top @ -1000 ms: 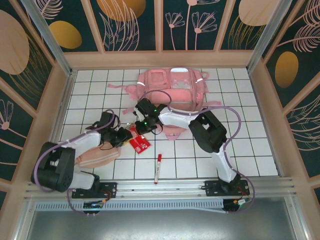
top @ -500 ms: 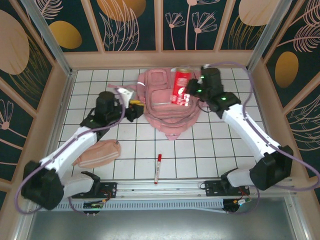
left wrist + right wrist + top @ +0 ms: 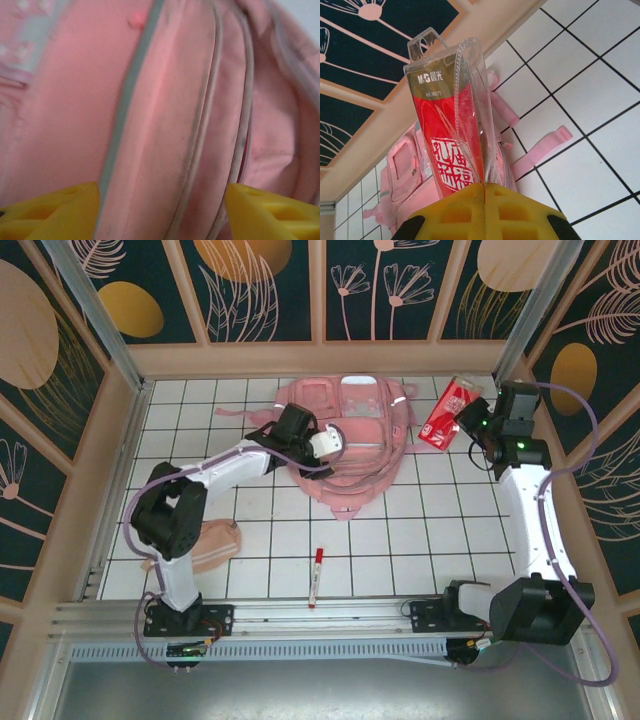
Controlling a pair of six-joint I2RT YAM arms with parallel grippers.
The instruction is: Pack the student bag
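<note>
- Where the white tiled table meets the back wall, the student bag lies flat. Its pale panels and grey strips point toward the wall, and its straps spread over the tiles on both sides.
- The left arm reaches across from the left side, and the left gripper sits over the middle of the bag.
- In the left wrist view its yellow fingertips stand wide apart at the two lower corners. Pink fabric, a grey strip and two zipper lines run between them. Nothing is pinched, so this hand is open and holds nothing.
- The right gripper is closed tight on one end of a red packet. The packet sits in a clear plastic sleeve with a hang tab at the other end, and white characters are printed on the red.
- From above, the packet is held clear of the tiles near the far right corner, to the right of the bag and apart from it.
- In the right wrist view the bag shows behind and below the packet, with one strap lying across the tiles.
- A peach-pink pencil pouch lies on the tiles beside the left arm's elbow, partly hidden by it and well apart from the bag.
- A red-and-white marker lies on the tiles near the front edge, between the two arm bases and well apart from the bag.
</note>
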